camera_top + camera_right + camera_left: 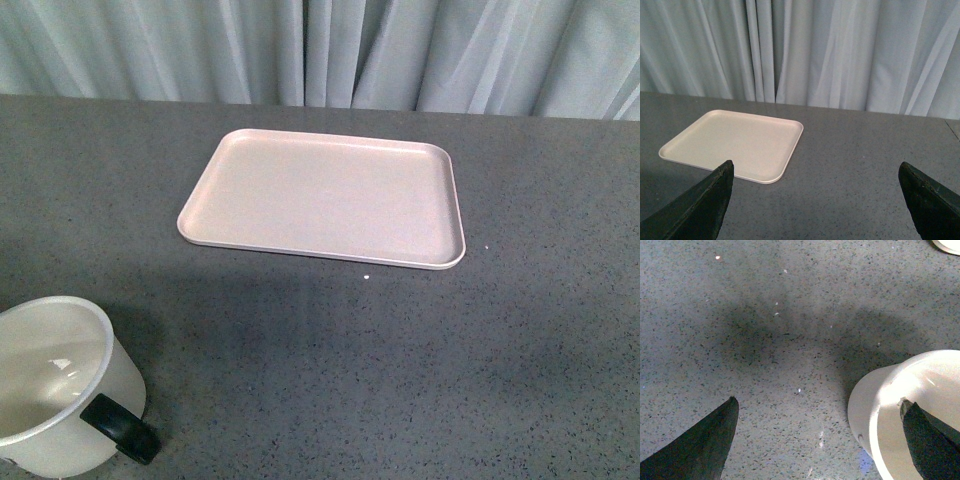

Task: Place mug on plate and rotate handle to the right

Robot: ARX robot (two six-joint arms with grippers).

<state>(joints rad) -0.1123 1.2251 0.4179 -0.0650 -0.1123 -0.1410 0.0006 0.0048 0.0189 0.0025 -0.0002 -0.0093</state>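
The white mug (55, 385) stands upright at the near left corner of the table, its black handle (122, 428) pointing toward the near right. The smiley face is hidden. The pale pink plate (325, 197) lies empty farther back, near the middle. In the left wrist view, my open left gripper (819, 415) hovers over the table with one dark finger (927, 440) over the mug's (880, 410) opening and the other (705, 440) over bare table. In the right wrist view, my open right gripper (815, 175) is empty above the table, with the plate (735, 142) ahead of it.
The table (400, 350) is dark grey and speckled. A pale pleated curtain (320, 50) hangs behind its far edge. A white rim of something (947, 246) shows at the edge of the left wrist view. Neither arm shows in the front view.
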